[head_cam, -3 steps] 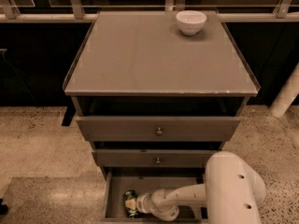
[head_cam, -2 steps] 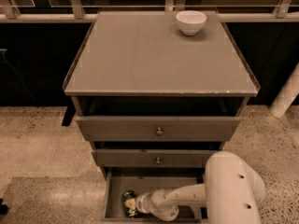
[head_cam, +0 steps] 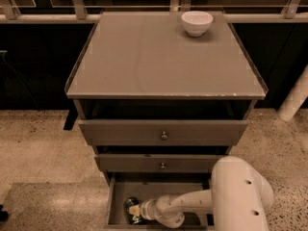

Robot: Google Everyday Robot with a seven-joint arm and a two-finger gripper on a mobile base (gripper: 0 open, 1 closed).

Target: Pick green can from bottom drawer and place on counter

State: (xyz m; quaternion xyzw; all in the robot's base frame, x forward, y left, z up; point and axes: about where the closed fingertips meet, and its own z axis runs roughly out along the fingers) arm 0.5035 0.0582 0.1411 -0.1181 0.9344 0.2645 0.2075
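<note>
The bottom drawer (head_cam: 115, 196) is pulled open at the foot of the cabinet. The green can (head_cam: 131, 208) lies in its left part, dark and shiny. My gripper (head_cam: 136, 211) reaches into the drawer from the right at the end of the white arm (head_cam: 192, 203) and sits right at the can, covering its right side. The counter (head_cam: 154, 57) is the flat grey-brown cabinet top above.
A white bowl (head_cam: 197, 22) stands at the counter's back right. Two taller drawers with round knobs (head_cam: 164, 135) sit above the open one, slightly pulled out. A rail runs behind the cabinet; a white pole (head_cam: 296, 97) stands at the right. Speckled floor surrounds it.
</note>
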